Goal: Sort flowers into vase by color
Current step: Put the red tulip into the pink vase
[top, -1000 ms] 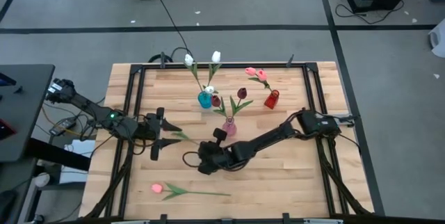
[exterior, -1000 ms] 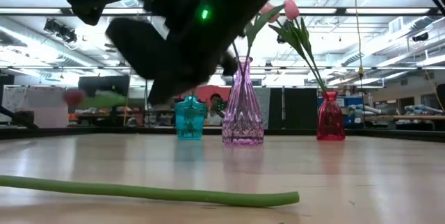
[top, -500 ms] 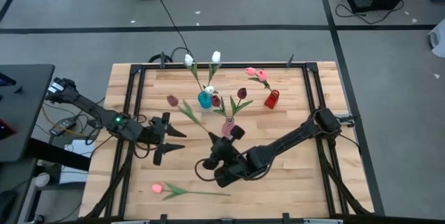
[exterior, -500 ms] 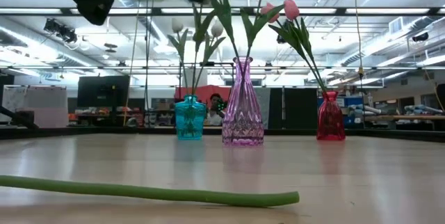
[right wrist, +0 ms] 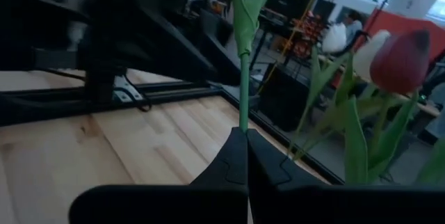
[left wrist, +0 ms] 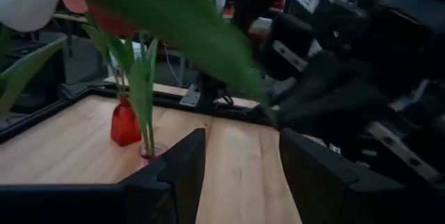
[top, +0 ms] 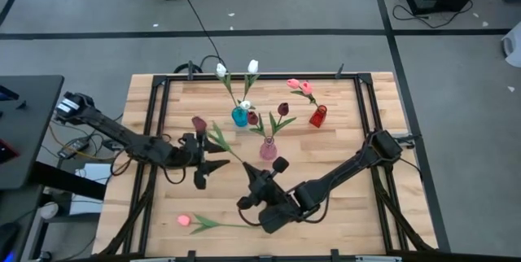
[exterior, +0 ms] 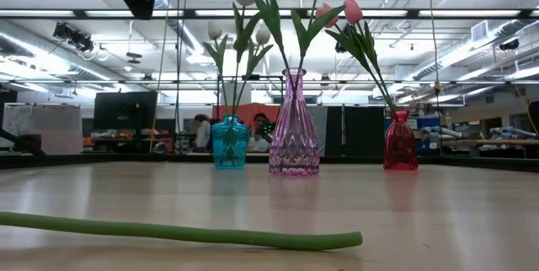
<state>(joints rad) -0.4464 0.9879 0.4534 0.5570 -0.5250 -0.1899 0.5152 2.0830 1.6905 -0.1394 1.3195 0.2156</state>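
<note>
My right gripper (top: 254,179) (right wrist: 245,144) is above the middle of the table, just near of the pink vase, and is shut on a maroon tulip (top: 198,122). The tulip's stem (top: 229,150) slants from the gripper toward the far left. My left gripper (top: 207,168) (left wrist: 236,161) is open beside it on the left, under the tulip's leaves, and touches nothing. The blue vase (top: 239,116) holds white tulips, the pink vase (top: 268,150) maroon ones and the red vase (top: 317,116) pink ones. A pink tulip (top: 184,220) lies flat near the near edge. My right gripper pinches the tulip's green stem (right wrist: 243,116) between its two fingertips, near the stem's lower end. The fingers come from the near right, slanting upward. The tulip is lifted clear of the table. Its stem rises past the fingertips and its head leans toward the far left.
The three vases stand in a row on the far half of the table: teal (exterior: 230,142), purple (exterior: 294,128), red (exterior: 400,140). The lying tulip's stem (exterior: 168,231) stretches along the near edge. A black frame (top: 155,107) borders the tabletop. People show in the room behind.
My right gripper has risen and moved slightly toward the right, carrying the maroon tulip up off the table. The tulip's head now stands out to the far left. My left gripper has moved toward the right, and has stayed open.
</note>
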